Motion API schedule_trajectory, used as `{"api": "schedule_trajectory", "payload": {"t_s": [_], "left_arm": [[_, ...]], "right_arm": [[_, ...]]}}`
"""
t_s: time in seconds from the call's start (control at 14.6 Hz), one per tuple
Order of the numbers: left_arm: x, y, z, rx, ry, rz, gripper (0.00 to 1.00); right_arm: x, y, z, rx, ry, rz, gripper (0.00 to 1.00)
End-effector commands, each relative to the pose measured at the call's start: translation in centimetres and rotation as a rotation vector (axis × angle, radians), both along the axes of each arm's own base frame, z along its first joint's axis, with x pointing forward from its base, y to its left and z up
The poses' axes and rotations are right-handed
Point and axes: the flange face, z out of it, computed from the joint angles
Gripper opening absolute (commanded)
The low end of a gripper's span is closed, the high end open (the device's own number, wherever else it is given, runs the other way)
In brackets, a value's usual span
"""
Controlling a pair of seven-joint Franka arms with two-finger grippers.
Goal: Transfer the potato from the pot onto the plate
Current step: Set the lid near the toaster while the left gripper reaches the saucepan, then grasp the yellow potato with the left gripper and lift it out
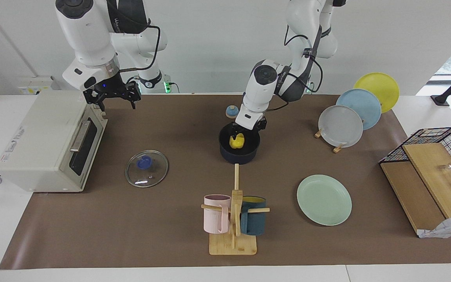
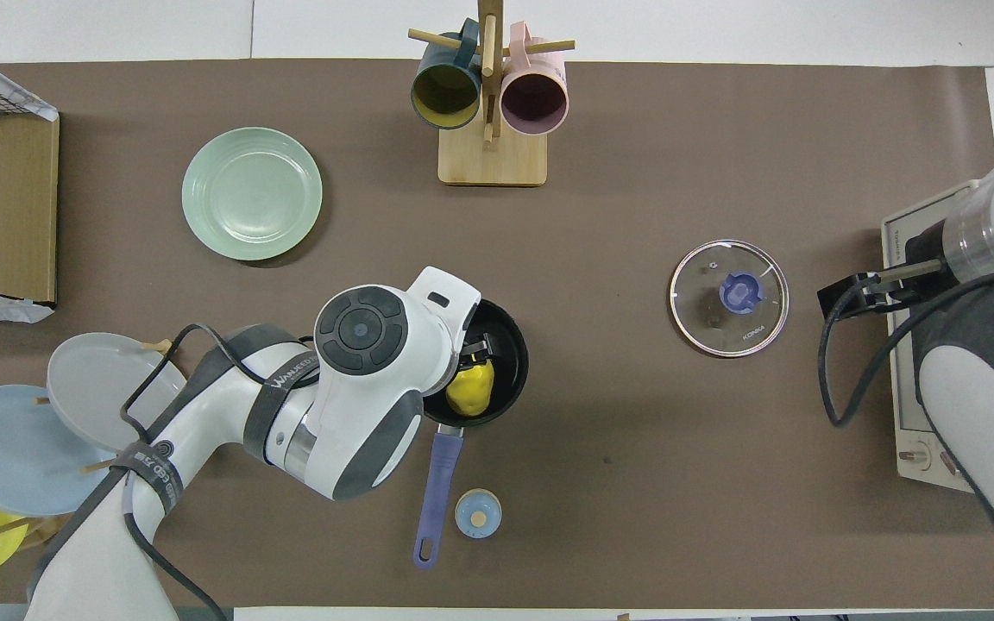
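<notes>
The left end effector [image 1: 240,135] reaches into the pot [image 1: 239,150], mid-worktop, fingers either side of the potato [image 1: 237,141]; whether they have closed cannot be told. It should grip squarely, then lift clear of the rim. The right end effector [image 1: 112,94] waits spread wide. The lid [image 2: 728,297] reads "KONKA".
</notes>
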Motion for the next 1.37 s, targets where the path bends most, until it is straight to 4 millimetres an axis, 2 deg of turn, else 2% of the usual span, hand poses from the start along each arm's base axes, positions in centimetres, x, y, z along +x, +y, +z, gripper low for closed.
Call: {"api": "schedule_trajectory", "payload": {"t_s": [0.0, 0.27, 0.61, 0.68, 0.75, 0.89, 1.09, 1.3], "left_arm": [[-0.2, -1.0, -1.1, 0.009, 0.005, 0.015, 1.0], [-0.8, -1.7, -3.7, 0.041, 0.042, 0.022, 1.0], [-1.1, -2.1, -4.1, 0.043, 0.044, 0.026, 1.0], [-1.1, -2.1, -4.1, 0.044, 0.045, 0.026, 0.97], [-1.2, -2.1, -4.2, 0.046, 0.046, 0.024, 0.84], [-1.1, -2.0, -4.2, 0.05, 0.042, 0.02, 0.46], [-1.0, -2.0, -4.2, 0.05, 0.041, 0.017, 0.0], [-0.9, -2.0, -4.1, 0.05, 0.042, 0.018, 0.0]], "right_arm": [[0.6, -3.0, -0.9, 0.063, 0.024, -0.082, 1.0], [0.8, -2.6, -0.4, 0.064, 0.014, -0.068, 1.0], [0.8, -1.8, -0.2, 0.065, 0.006, -0.063, 1.0], [0.7, -1.7, -0.2, 0.065, 0.006, -0.062, 1.0], [0.7, -1.8, -0.2, 0.065, 0.006, -0.062, 1.0], [0.8, -1.9, -0.2, 0.065, 0.005, -0.063, 1.0], [0.8, -1.9, -0.2, 0.065, 0.005, -0.065, 1.0], [0.7, -1.9, -0.2, 0.065, 0.006, -0.063, 1.0]]}}
